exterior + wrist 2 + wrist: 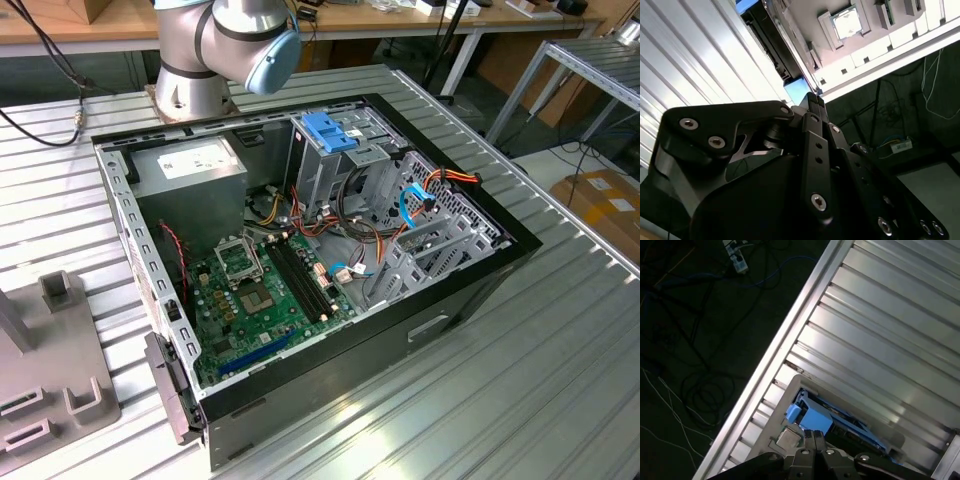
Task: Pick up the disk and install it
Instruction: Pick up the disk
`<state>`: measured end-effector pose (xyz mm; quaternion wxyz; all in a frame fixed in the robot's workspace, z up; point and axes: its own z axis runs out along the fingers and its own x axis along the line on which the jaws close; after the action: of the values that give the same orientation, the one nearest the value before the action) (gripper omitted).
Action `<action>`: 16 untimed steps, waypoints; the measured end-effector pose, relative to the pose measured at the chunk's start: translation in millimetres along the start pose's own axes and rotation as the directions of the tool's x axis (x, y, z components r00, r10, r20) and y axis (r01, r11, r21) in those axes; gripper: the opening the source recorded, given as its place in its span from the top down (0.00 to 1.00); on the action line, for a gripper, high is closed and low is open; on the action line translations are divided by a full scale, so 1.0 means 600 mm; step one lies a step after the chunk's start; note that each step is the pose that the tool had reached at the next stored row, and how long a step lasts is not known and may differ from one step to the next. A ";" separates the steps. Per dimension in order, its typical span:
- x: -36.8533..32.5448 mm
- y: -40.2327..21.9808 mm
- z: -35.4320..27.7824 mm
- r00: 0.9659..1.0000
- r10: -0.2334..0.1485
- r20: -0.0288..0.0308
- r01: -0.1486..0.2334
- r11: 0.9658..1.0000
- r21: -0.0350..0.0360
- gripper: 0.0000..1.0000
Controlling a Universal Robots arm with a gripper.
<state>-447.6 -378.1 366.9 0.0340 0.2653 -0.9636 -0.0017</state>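
The ribbed metal desk [880,315] ends in a long straight edge, and beyond it lies a dark floor [690,340] strewn with loose cables. The disk [812,417] sits close to that edge, resting on a grey holder plate [777,415]. Its blue carrier frame faces the camera and its far end runs back under the arm's black body. Bare ribbed desk stretches away from the holder on the side away from the edge, so there is open room there. On the edge side only a narrow strip of desk is left before the drop.

The hand [812,435] is clenched, with its two black fingertips pressed together and nothing visible between them. Its tips overlap the near end of the blue frame in the picture; I cannot tell whether they touch it. In the second wrist view the hand [812,99] shows the same closed fingers, with a patch of blue right behind the tips.

In the exterior view the open computer case [400,330] lies on its side in the middle of the desk [520,380], with wide bare metal between it and the near edge. The drive cage [330,150] with its blue latch stands inside the case at the end nearest the arm's base [190,95]. Another grey fixture [50,370] sits at the desk's near corner on the exterior view's left, apart from the case.
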 end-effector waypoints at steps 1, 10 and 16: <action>0.000 0.000 0.000 1.000 -0.010 0.000 0.010 1.000 0.001 0.89; 0.000 0.000 0.000 0.997 -0.075 -0.002 0.075 0.997 0.005 0.89; 0.000 0.000 0.000 0.993 -0.116 -0.003 0.116 0.993 0.008 0.89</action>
<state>-447.7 -378.0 366.8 0.0341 0.3210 -0.9465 0.0006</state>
